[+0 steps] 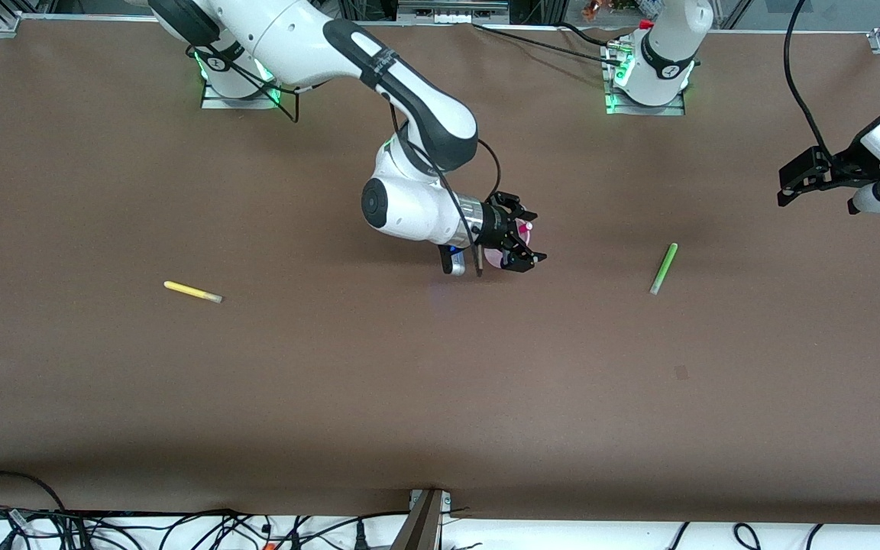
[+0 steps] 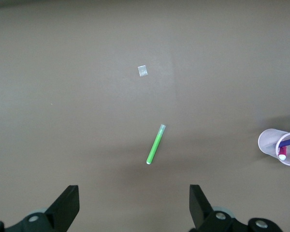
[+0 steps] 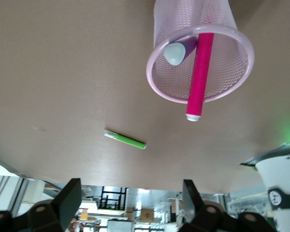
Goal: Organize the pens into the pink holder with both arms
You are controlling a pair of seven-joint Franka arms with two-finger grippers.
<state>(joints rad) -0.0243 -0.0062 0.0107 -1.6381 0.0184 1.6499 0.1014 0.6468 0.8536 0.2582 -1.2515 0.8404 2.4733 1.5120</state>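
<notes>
The pink holder [image 1: 492,258] stands mid-table, mostly hidden under my right gripper [image 1: 526,234], which hovers over it, open and empty. In the right wrist view the holder [image 3: 200,53] holds the magenta pen [image 3: 199,72] and the purple pen [image 3: 181,50]; the gripper [image 3: 130,193] shows open. The green pen [image 1: 663,268] lies on the table toward the left arm's end. The yellow pen [image 1: 192,292] lies toward the right arm's end. My left gripper [image 1: 787,187] is open and empty, up over the table's end. Its wrist view shows the gripper [image 2: 134,193], the green pen [image 2: 155,144] and the holder [image 2: 282,146].
A small pale patch [image 1: 681,373] marks the brown table [image 1: 409,382] nearer the front camera than the green pen; it also shows in the left wrist view [image 2: 143,71]. Cables lie along the table's front edge [image 1: 180,527].
</notes>
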